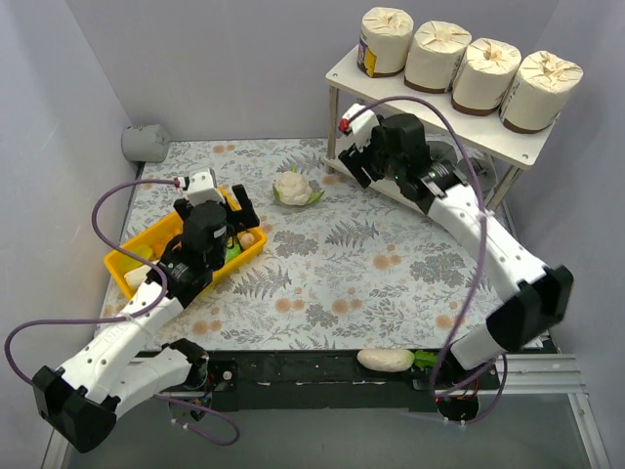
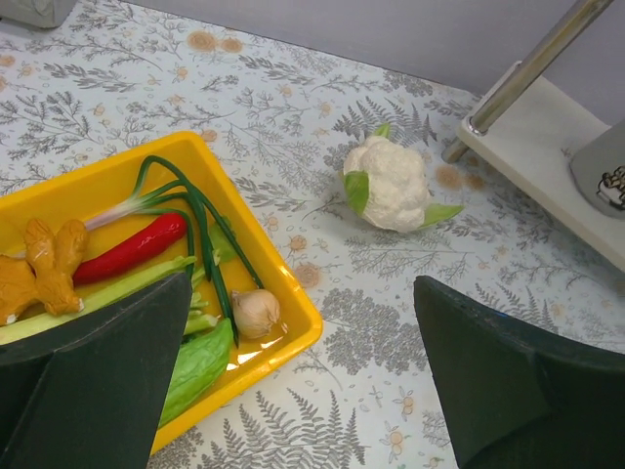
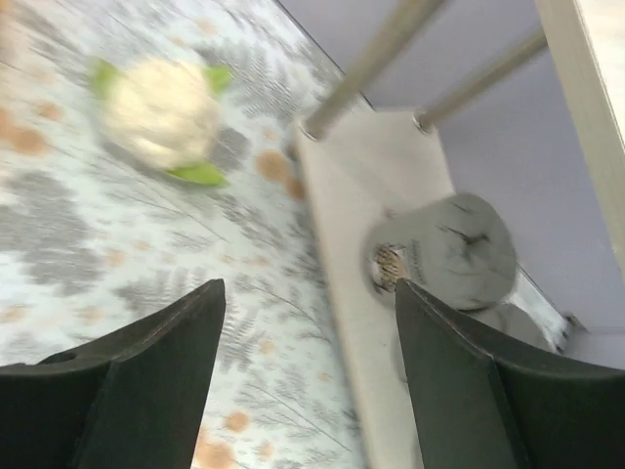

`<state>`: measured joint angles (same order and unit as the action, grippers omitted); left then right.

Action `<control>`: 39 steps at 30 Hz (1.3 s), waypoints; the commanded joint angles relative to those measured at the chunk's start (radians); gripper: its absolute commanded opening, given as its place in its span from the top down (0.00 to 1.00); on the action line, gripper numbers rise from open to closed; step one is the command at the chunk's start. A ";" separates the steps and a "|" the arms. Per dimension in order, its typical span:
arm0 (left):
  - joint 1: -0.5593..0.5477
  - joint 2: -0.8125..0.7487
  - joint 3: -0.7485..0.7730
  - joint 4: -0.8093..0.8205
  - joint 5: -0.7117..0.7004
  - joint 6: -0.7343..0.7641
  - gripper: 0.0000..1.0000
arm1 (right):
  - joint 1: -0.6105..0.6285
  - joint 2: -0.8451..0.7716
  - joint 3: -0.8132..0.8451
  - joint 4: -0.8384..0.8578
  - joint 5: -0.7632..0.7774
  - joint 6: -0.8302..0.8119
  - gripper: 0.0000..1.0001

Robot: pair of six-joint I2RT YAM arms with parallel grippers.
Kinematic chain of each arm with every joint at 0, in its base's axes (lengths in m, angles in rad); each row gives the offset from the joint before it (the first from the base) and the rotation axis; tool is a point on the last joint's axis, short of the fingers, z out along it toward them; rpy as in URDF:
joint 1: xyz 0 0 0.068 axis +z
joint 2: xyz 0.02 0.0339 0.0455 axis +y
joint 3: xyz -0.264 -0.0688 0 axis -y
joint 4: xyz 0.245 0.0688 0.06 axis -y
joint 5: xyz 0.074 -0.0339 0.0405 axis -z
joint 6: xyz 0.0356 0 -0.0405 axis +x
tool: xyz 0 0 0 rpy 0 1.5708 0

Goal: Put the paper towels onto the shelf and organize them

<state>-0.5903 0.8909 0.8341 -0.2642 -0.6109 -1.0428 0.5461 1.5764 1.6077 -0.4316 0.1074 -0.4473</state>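
Four cream paper towels with brown bands [image 1: 444, 54] stand in a row on the top board of the shelf [image 1: 342, 70]. On its lower board [image 3: 356, 186] stands a grey roll [image 3: 459, 249], just beyond my right gripper [image 3: 310, 285], which is open with nothing between its fingers. That gripper [image 1: 350, 164] hovers at the lower board's left end. Another grey roll [image 1: 145, 143] lies at the far left back by the wall. My left gripper [image 2: 303, 283] is open and empty above the right end of the yellow tray [image 2: 293, 313].
A cauliflower [image 1: 293, 188] lies on the patterned cloth between the tray and the shelf. The tray holds a red chilli [image 2: 132, 249], spring onions, ginger and a garlic bulb [image 2: 256, 313]. A long white radish [image 1: 386, 360] lies at the table's near edge. Thin metal shelf legs [image 3: 366, 63] stand near the right gripper.
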 commanded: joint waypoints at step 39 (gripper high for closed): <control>0.644 1.499 1.134 0.589 -0.251 0.739 0.12 | 0.115 -0.592 -0.726 0.433 -0.400 0.587 0.26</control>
<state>0.0418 2.3604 1.8565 0.1345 -0.7933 -0.4644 0.6559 0.9604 0.8112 0.0051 -0.2939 0.1314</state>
